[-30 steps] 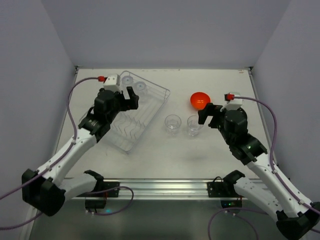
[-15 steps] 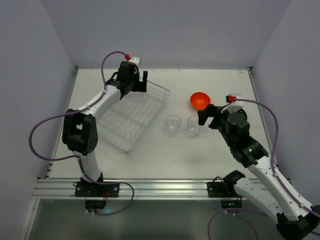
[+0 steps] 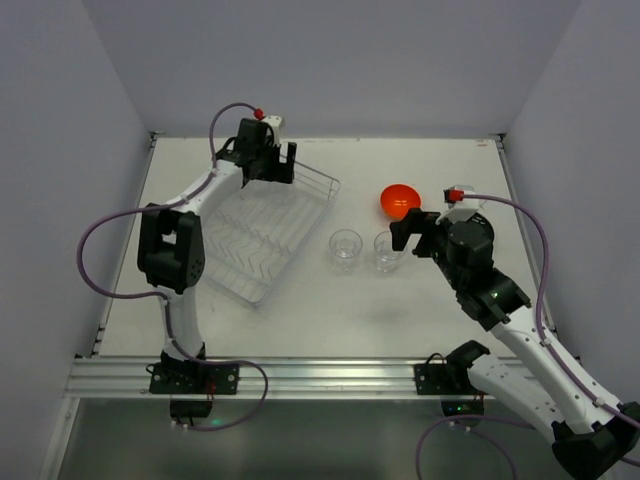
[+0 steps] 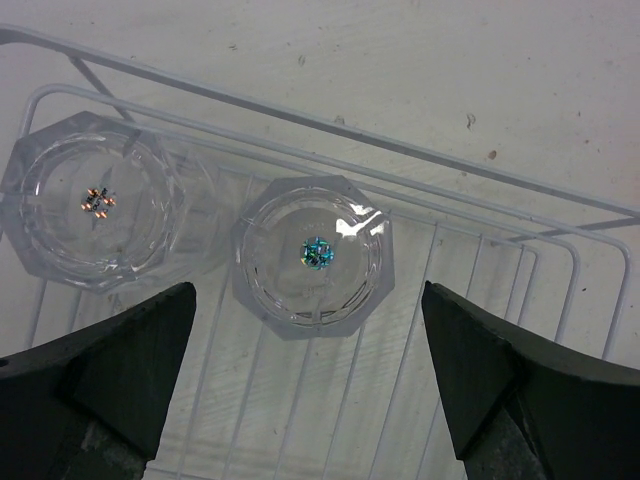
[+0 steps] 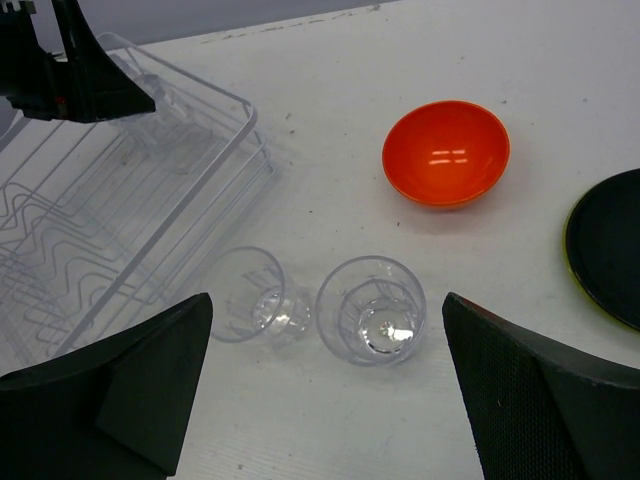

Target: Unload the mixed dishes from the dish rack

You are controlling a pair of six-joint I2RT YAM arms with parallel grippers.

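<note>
Dish rack, big silver wire basket point(image 3: 262, 240), sits twd far-left corner of desk point(image 3: 300, 320) w/ two small clear tumblers point(image 4: 310, 255) still inside at its far end. Two more clear tumblers point(image 3: 346, 247), small orange bowl point(image 3: 400, 201) & round black plate w/ yellow-green rim point(image 5: 608, 250) already out mid-desk and to the right, so approx two-thirds done. Left pincer point(image 3: 277, 165) wide open over racked pair, touching nothing; right pincer point(image 3: 410, 232) wide open, empty, above desk tumblers.

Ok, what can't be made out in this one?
Plate: right wrist view, cut off by the right edge; missing from the top view, probably under the right arm.
Two glasses in the rack: top view, covered by the left pincer.
Same glasses, left wrist view: upright or upside down is unclear through the clear glass.
</note>
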